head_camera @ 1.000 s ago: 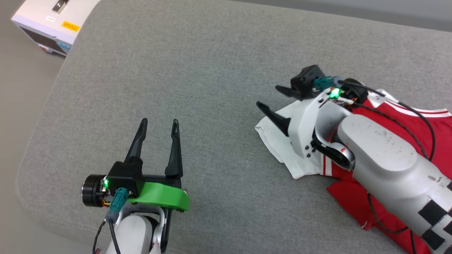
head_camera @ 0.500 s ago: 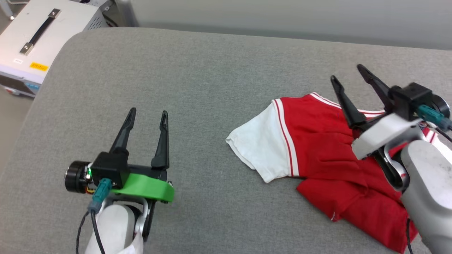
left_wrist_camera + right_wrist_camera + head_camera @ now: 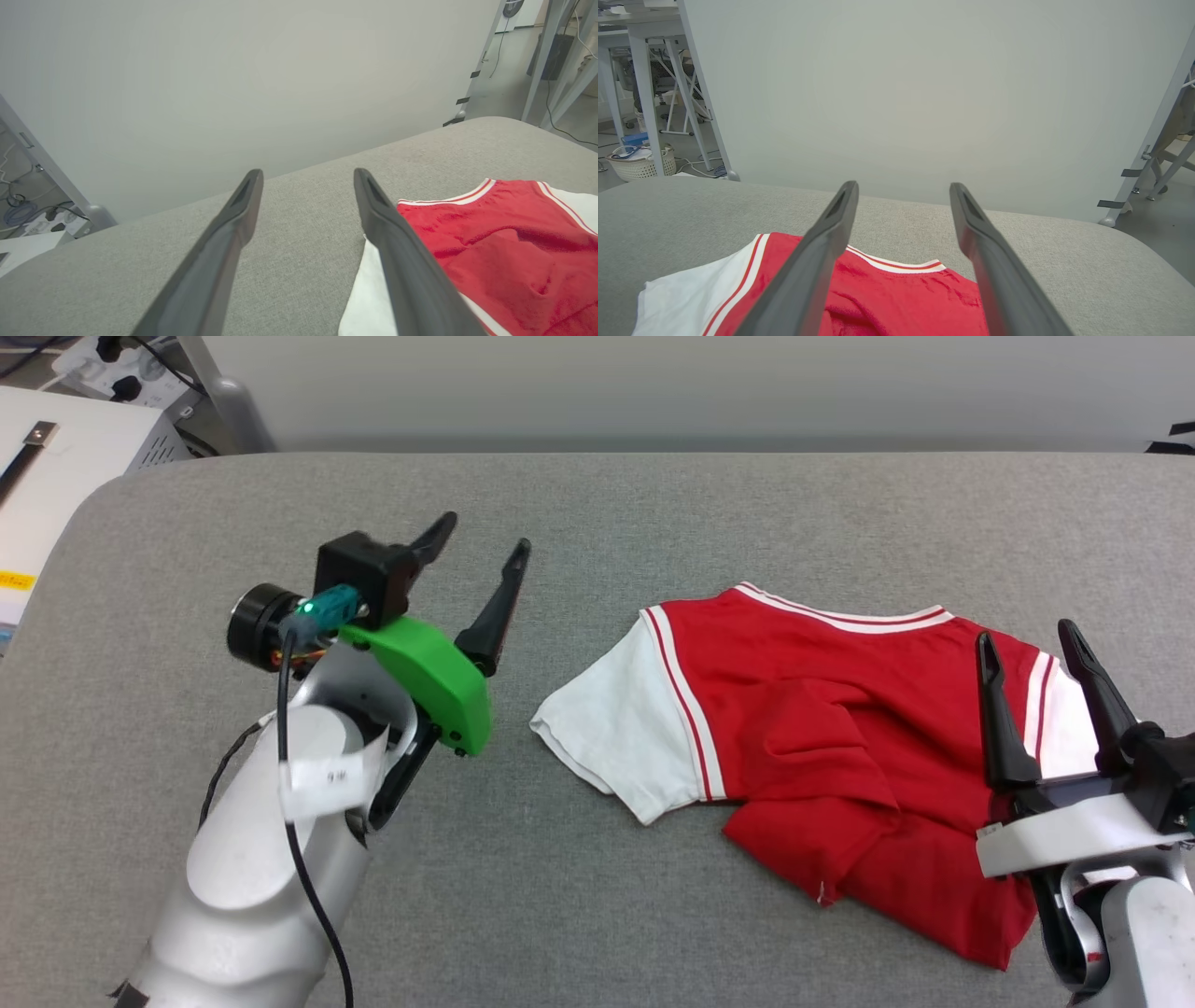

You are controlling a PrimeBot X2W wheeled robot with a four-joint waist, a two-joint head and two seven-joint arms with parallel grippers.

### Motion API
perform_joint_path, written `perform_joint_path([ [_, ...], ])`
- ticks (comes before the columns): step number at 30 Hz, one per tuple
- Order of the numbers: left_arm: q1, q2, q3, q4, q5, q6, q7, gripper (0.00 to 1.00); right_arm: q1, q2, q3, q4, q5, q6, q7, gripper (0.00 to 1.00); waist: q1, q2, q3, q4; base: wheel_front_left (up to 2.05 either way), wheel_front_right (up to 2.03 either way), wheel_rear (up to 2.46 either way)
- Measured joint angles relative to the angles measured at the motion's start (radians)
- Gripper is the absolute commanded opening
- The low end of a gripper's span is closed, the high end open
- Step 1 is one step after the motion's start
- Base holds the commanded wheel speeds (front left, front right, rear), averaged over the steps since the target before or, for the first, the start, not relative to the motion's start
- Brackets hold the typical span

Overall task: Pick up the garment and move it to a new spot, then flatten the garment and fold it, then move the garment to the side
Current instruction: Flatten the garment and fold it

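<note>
The red T-shirt [image 3: 822, 709] lies crumpled on the grey cushion [image 3: 653, 915], right of centre in the head view, collar toward the top of the frame. One white sleeve [image 3: 616, 737] is spread to the left, and the lower hem is bunched at the lower right.

The left gripper [image 3: 485, 532] hangs left of the shirt, its fingers spread and empty. The right gripper [image 3: 1025, 635], at the lower right, is likewise open and holds nothing, its fingers in front of the other sleeve.

The left wrist view adds the left gripper [image 3: 307, 172] over bare cushion, with the shirt [image 3: 490, 233] past its right finger. The right wrist view looks between the right gripper's [image 3: 901, 184] fingers at the collar [image 3: 896, 263], with a pale wall [image 3: 901, 93] behind and a white basket [image 3: 642, 163] on the floor at the left.
</note>
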Motion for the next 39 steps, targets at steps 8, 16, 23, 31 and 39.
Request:
perform_joint_path([
  [8,-0.18,0.106,-0.217,0.031,-0.35,0.0,0.434,1.0,0.036,0.04,-0.024,-0.039,-0.047,0.0,0.0,1.0,0.0,0.0,0.022,-0.032,0.0,0.0,0.0],
  [16,-0.298,0.182,-0.444,0.101,-0.484,0.0,0.682,1.0,0.026,0.059,-0.013,-0.041,-0.063,0.0,0.0,1.0,0.0,0.0,0.066,-0.068,0.0,0.0,0.0],
  [23,-0.34,0.198,-0.591,0.209,-0.507,0.0,0.7,1.0,-0.014,0.066,-0.006,-0.039,-0.069,0.0,0.0,1.0,0.0,0.0,0.124,-0.099,0.0,0.0,0.0],
  [31,-0.385,0.206,-0.714,0.277,-0.548,0.0,0.667,1.0,-0.035,0.075,-0.001,-0.034,-0.078,0.0,0.0,1.0,0.0,0.0,0.173,-0.125,0.0,0.0,0.0],
  [39,-0.411,0.222,-0.793,0.282,-0.605,0.0,0.529,0.0,-0.037,0.077,-0.005,-0.022,-0.088,0.0,0.0,1.0,0.0001,0.0,0.166,-0.115,0.0,0.0,0.0],
])
